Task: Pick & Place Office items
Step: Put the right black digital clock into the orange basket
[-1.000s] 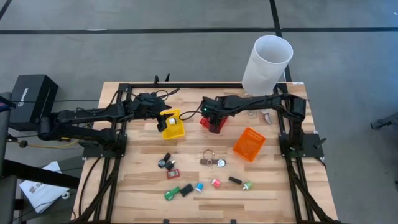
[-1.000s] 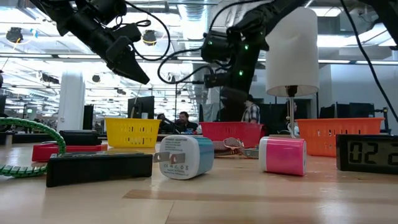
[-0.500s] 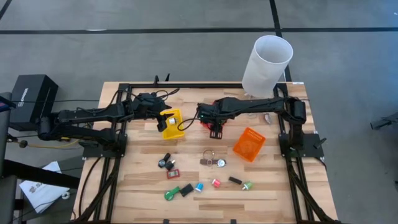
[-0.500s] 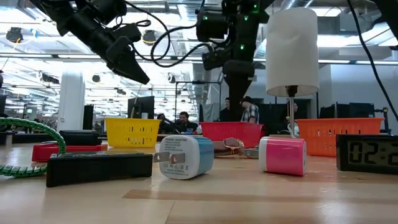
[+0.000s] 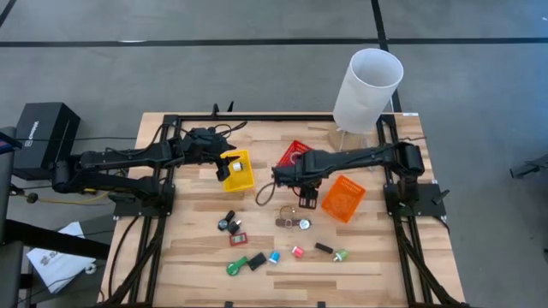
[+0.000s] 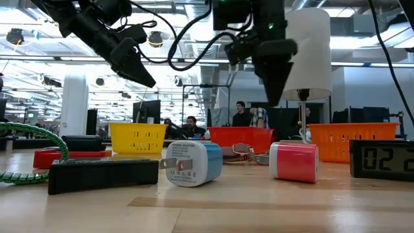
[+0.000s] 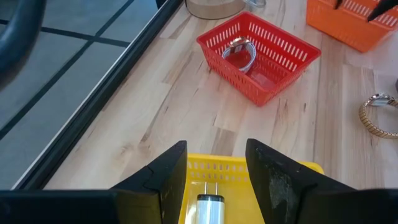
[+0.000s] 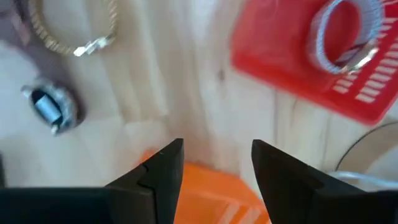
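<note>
L gripper [image 5: 224, 164] hangs over the yellow bin [image 5: 241, 174], fingers parted w/ nothing between them; a white plug [image 7: 209, 207] lies in the bin right below. R gripper [image 5: 306, 198] is above the table [image 5: 188, 257] btwn red bin [image 5: 295, 151] and orange bin [image 5: 343, 198], fingers apart and empty, just over a gold ring [image 8: 81, 31] and a round metal piece [image 8: 50, 107]. Office items [image 5: 274, 244] lie loose on the near half of the table, and one silver ring [image 7: 240, 51] sits in the red bin.

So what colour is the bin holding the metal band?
Red. The bin with the metal band inside shows best in the left wrist view.
</note>
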Controlling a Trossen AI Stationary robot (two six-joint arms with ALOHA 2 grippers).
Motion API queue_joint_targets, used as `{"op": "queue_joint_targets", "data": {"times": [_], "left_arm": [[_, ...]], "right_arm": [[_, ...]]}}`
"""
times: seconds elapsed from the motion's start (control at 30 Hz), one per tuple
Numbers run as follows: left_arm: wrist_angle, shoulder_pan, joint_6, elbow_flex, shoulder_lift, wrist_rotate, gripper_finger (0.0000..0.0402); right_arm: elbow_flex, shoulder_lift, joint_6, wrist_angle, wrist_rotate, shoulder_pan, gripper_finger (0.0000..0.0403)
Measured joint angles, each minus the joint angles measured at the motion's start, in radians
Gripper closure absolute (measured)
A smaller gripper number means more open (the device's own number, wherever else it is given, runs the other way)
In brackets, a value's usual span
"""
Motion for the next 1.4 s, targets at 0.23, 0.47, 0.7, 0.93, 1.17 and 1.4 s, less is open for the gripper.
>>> {"op": "queue_joint_targets", "data": {"times": [0.23,0.47,0.7,0.93,1.17,1.4], "left_arm": [[0.005,0.000,0.005,0.000,0.000,0.000,0.0243],[0.006,0.000,-0.003,0.000,0.000,0.000,0.0243],[0.007,0.000,-0.011,0.000,0.000,0.000,0.0243],[0.009,0.000,-0.075,0.000,0.000,0.000,0.0243],[0.018,0.000,-0.075,0.000,0.000,0.000,0.0243],[0.025,0.000,-0.075,0.000,0.000,0.000,0.0243]], "right_arm": [[0.000,0.000,0.010,0.001,-0.128,0.102,0.0229],[-0.016,-0.001,0.084,0.026,-0.200,0.197,0.0238],[-0.021,-0.001,0.172,0.040,-0.307,0.296,0.0241],[-0.021,-0.001,0.213,0.052,-0.365,0.349,0.0242],[-0.021,-0.001,0.269,0.067,-0.327,0.396,0.0242],[-0.021,-0.001,0.352,0.067,-0.275,0.439,0.0242]]}}
